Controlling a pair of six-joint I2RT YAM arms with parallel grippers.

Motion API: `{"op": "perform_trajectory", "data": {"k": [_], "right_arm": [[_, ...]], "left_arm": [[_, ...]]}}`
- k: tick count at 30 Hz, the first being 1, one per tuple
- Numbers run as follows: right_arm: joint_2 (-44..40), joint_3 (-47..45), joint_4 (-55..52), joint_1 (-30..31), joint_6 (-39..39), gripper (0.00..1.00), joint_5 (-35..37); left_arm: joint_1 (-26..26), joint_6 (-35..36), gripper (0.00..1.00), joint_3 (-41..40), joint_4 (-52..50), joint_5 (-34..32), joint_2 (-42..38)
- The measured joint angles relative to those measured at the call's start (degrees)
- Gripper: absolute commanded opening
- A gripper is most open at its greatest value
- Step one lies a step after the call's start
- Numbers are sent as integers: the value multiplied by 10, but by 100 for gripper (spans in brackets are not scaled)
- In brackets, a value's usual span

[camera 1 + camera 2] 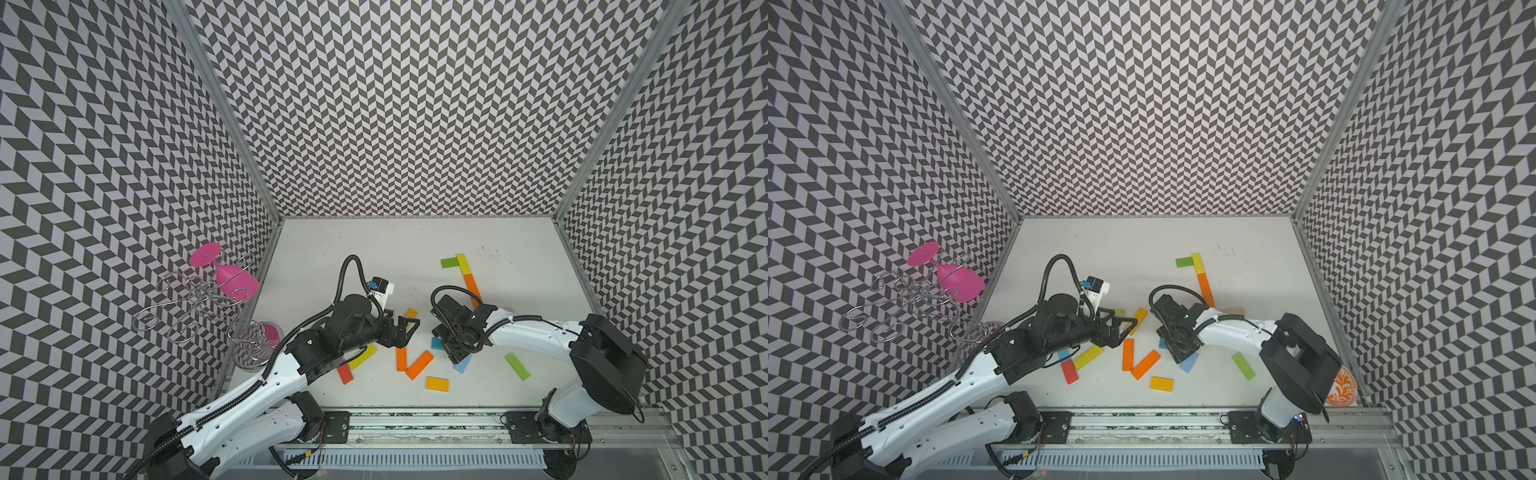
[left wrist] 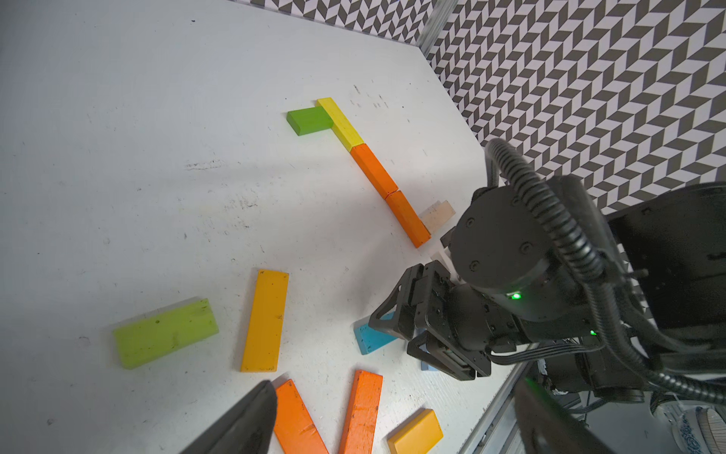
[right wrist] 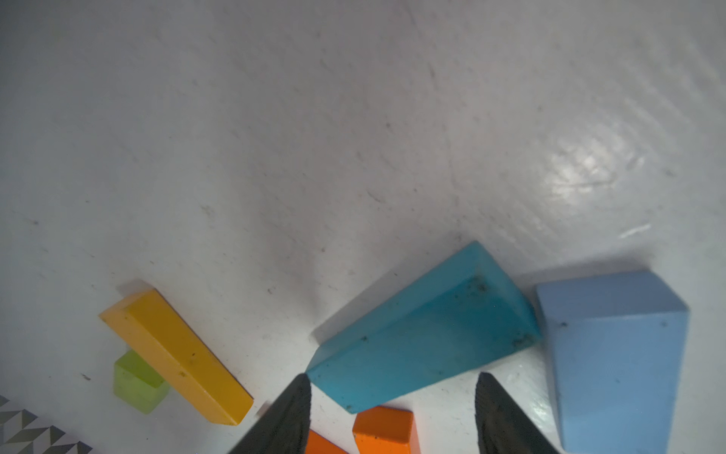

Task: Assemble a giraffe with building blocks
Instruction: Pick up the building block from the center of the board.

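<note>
A flat row of blocks lies at the back right: green (image 1: pixel 449 262), yellow (image 1: pixel 462 262), then orange (image 1: pixel 471 284), with a pale wooden block (image 2: pixel 438 214) beside the row's near end. My right gripper (image 3: pixel 393 376) points down, open, its fingertips (image 3: pixel 298 412) just short of a teal block (image 3: pixel 424 326); a light-blue block (image 3: pixel 616 353) lies beside it. My left gripper (image 1: pixel 409 330) hovers open and empty over two orange blocks (image 2: pixel 361 412), near a yellow block (image 2: pixel 265 320) and a lime block (image 2: pixel 165 332).
Loose blocks lie along the front: red (image 1: pixel 345 372), yellow-green (image 1: pixel 362 356), yellow-orange (image 1: pixel 437 383), green (image 1: pixel 517 366). A wire rack (image 1: pixel 195 303) with pink glasses hangs against the left wall. An orange-patterned bowl (image 1: pixel 1343 388) sits behind the right arm. A metal rail (image 1: pixel 415 424) runs along the front edge.
</note>
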Motion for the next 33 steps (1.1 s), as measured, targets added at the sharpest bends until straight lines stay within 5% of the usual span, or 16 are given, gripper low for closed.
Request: {"op": "perform_trajectory", "data": {"k": [9, 20, 28, 33], "right_arm": [[39, 29, 0, -11, 10, 64, 1], [50, 33, -2, -41, -8, 41, -24], [72, 59, -25, -65, -43, 47, -52], [92, 85, -57, -71, -63, 40, -54]], "left_arm": [[11, 5, 95, -5, -1, 2, -4], [39, 16, 96, -7, 0, 19, -4], [47, 23, 96, -7, 1, 30, -4], [48, 24, 96, -7, 1, 35, -4]]}}
